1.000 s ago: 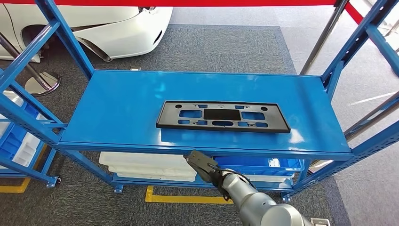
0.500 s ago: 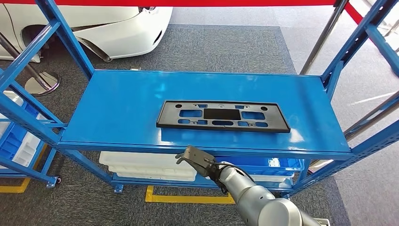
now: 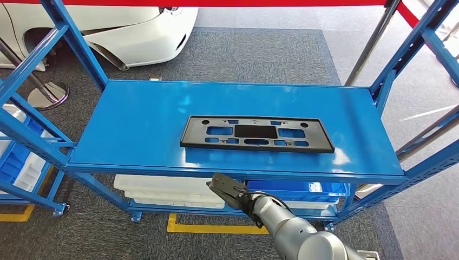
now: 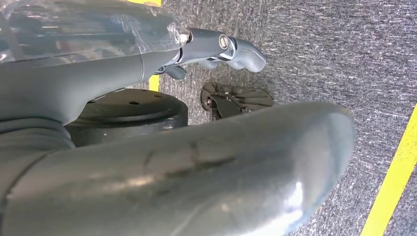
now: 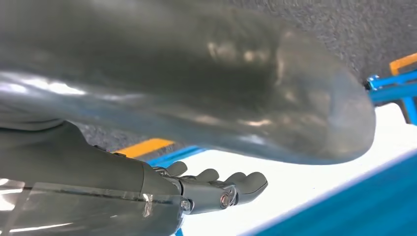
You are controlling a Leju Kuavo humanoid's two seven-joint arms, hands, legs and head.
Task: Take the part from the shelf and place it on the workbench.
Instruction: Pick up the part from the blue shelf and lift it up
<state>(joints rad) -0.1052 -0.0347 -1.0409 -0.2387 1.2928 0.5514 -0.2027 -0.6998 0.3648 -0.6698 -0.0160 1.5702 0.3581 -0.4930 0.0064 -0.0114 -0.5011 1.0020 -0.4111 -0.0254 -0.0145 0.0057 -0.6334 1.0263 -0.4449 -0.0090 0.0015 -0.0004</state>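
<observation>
A long black plastic part (image 3: 256,134) with several cut-outs lies flat on the top board of the blue shelf (image 3: 141,124), slightly right of the middle. My right hand (image 3: 227,190) hangs in front of and below the shelf's front edge, short of the part and apart from it. In the right wrist view the right hand (image 5: 147,182) holds nothing, its fingers (image 5: 241,184) stretched out and away from the thumb. In the left wrist view my left hand (image 4: 123,69) hangs over grey carpet, fingers (image 4: 221,46) out straight, nothing in it.
Blue uprights (image 3: 76,43) stand at the shelf's corners. White trays (image 3: 168,189) and a blue bin (image 3: 295,188) fill the lower level. A second blue rack (image 3: 16,157) is at the left, a white car (image 3: 124,27) behind. Yellow floor tape (image 3: 216,227) runs below.
My right hand has shifted slightly left under the shelf's front edge and dipped a little. The part has not moved.
</observation>
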